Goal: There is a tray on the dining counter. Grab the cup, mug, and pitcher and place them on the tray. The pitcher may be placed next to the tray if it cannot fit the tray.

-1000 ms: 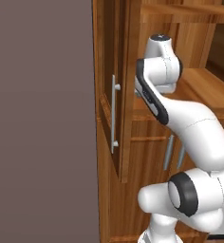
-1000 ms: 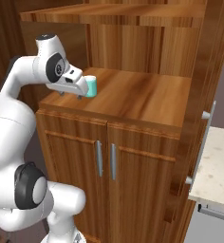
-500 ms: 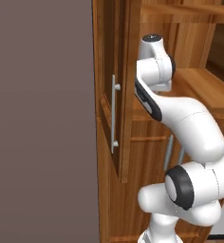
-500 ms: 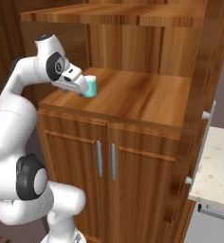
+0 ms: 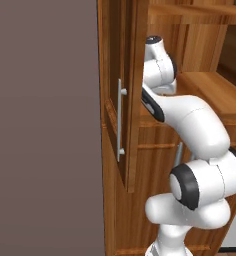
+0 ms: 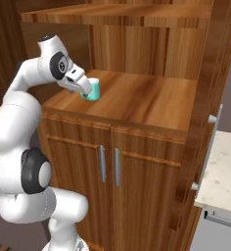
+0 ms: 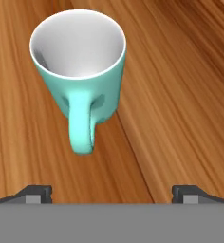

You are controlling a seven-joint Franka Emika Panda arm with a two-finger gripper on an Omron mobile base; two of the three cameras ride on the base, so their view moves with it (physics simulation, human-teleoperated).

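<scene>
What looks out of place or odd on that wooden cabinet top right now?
Nothing stands out. The pale teal mug with a white inside stands upright and empty on the wooden cabinet top, unspilled, its handle toward the open gripper.

The small pale teal mug with a whitish inside [image 7: 78, 71] stands upright on the brown wooden cabinet top [image 7: 180, 95], just ahead of the two-finger gripper [image 7: 111, 192], its handle turned back toward the wide-spread fingertips [image 7: 38, 193] and lying between their lines, nearer the left one. In the right base view the gripper [image 6: 84, 88] sits at the mug [image 6: 93, 89] near the top's left front corner; the rest of the cabinet top [image 6: 147, 100] stretches away to the gripper's right. A wooden shelf [image 6: 117, 11] runs above it. Below the gripper, two cabinet doors with metal bar handles [image 6: 109, 165] face forward. Far to the right and lower lies a beige speckled stone counter [image 6: 221, 171].
</scene>
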